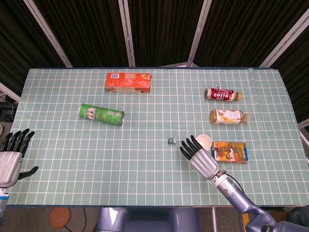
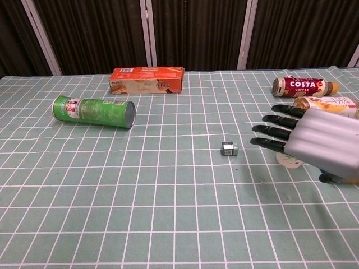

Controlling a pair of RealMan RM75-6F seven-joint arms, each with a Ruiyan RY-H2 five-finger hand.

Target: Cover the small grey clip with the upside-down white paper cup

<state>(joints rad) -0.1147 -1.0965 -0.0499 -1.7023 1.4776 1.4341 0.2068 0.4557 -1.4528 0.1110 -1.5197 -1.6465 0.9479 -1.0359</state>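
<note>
Green gridded cloth covers the table [image 1: 145, 159], which bears everything here. The right hand [image 1: 200, 157] hangs over the mat with its dark fingers [image 2: 275, 132] straight and apart, holding nothing, directly in front of the white paper cup [image 1: 204, 140]; in the chest view it hides most of the cup, leaving only the base visible. The left hand [image 1: 10, 157] waits at the table's near-left edge, fingers likewise spread and empty. An orange box [image 1: 128, 81] and a green tube [image 1: 101, 114] lie close together on the far left. The small grey clip [image 2: 229, 148] sits uncovered near mid-table, just left of the right hand's fingertips.
</note>
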